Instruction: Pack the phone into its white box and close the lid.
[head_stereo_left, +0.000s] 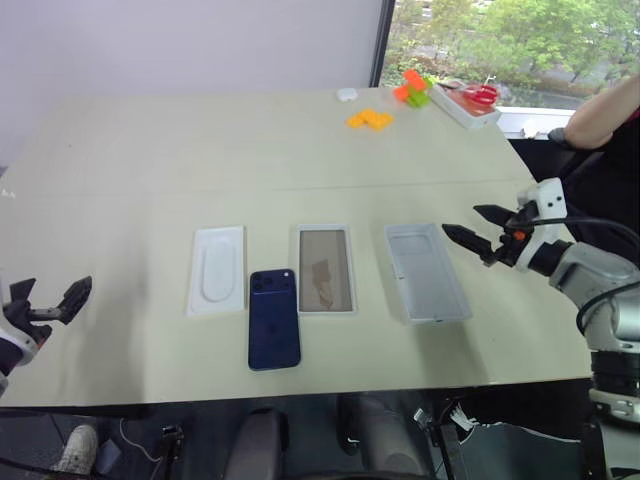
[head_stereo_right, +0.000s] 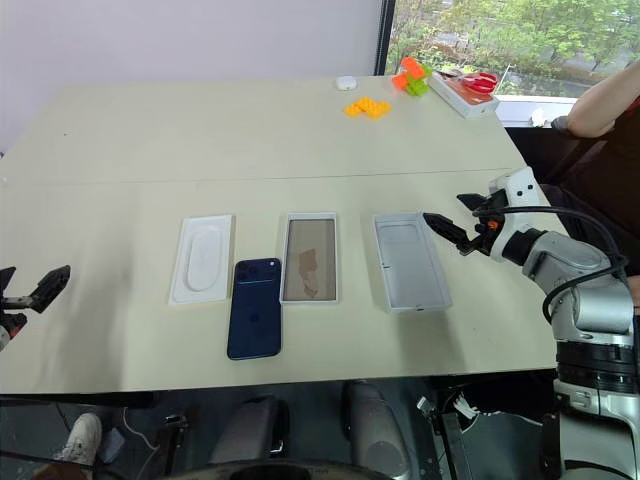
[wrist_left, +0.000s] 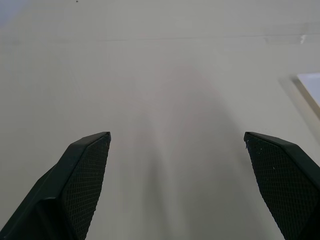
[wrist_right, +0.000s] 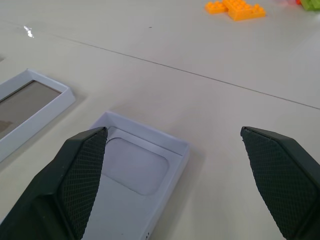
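The dark blue phone (head_stereo_left: 274, 318) lies back up near the table's front edge. Just behind it to the right lies the white box (head_stereo_left: 325, 270), brownish inside and with nothing in it. The lid (head_stereo_left: 427, 272) rests further right, its pale grey inside facing up. My right gripper (head_stereo_left: 462, 220) hovers open just past the lid's far right corner, with the lid (wrist_right: 135, 170) below its fingers and the white box (wrist_right: 30, 107) beyond. My left gripper (head_stereo_left: 50, 292) stays open at the table's left front, far from the phone, over bare tabletop (wrist_left: 175, 75).
A flat white insert (head_stereo_left: 217, 270) with an oval recess lies left of the phone. At the back right are orange bricks (head_stereo_left: 369, 119), red and green bricks (head_stereo_left: 412, 88) and a white tray (head_stereo_left: 470, 105). A person's arm (head_stereo_left: 605, 115) rests at the far right.
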